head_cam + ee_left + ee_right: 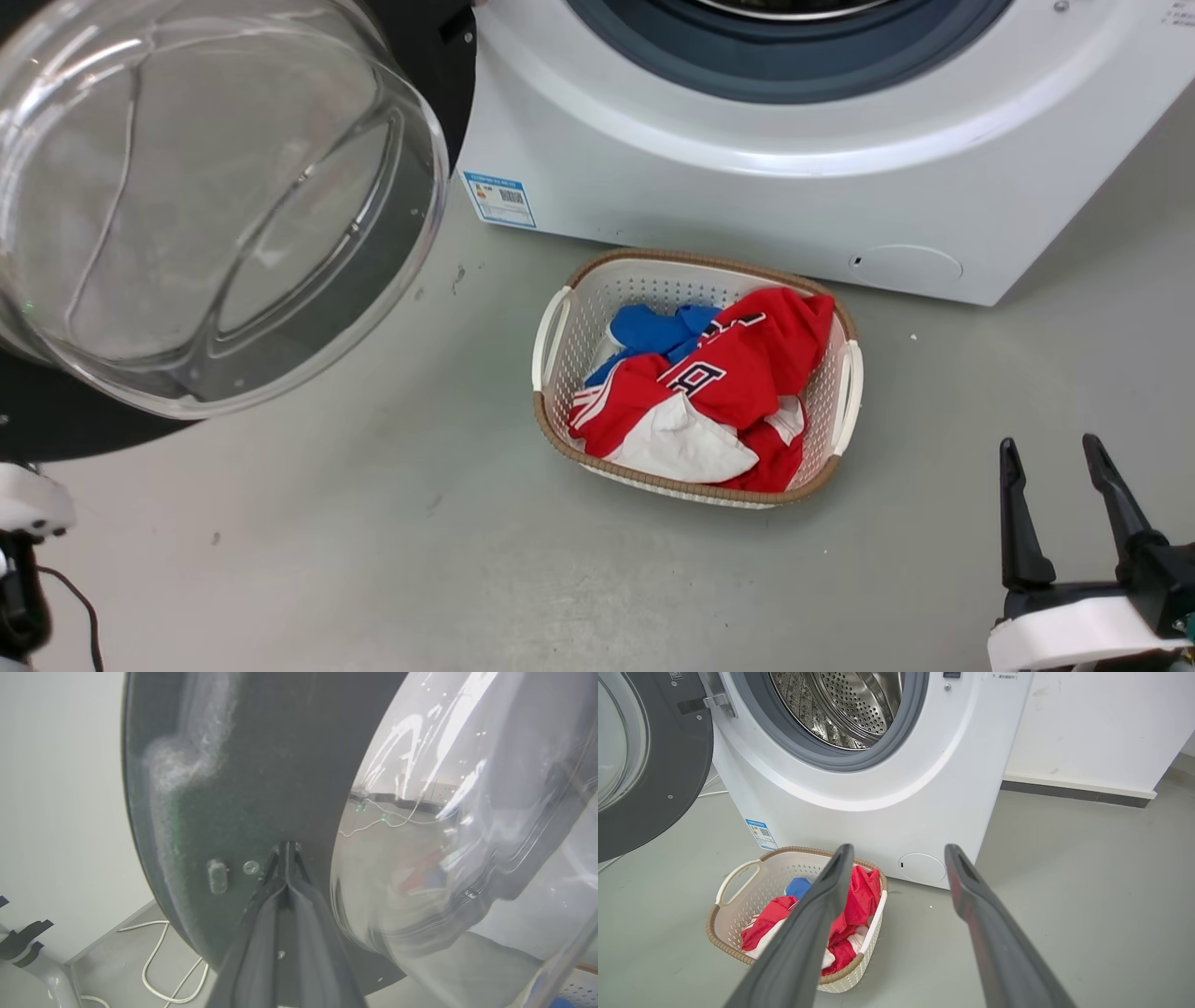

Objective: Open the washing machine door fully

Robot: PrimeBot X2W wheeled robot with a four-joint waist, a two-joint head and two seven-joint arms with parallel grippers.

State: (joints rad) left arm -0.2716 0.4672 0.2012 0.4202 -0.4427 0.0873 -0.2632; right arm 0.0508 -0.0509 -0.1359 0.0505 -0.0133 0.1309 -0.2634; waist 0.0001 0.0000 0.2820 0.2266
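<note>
Your left gripper (286, 846) has its fingers pressed together, empty, tips at the inner face of the large round glossy black washing machine door (233, 774), beside its clear glass bowl. The door stands swung out left of the white washer (859, 807). Your right gripper (1048, 442) is spread, well apart from the door.

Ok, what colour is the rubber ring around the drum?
Grey. The rubber ring shows best in the right wrist view.

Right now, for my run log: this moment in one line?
door: swung open | left claw: shut, at door's inner face | right claw: open, empty | basket: holds clothes
</note>
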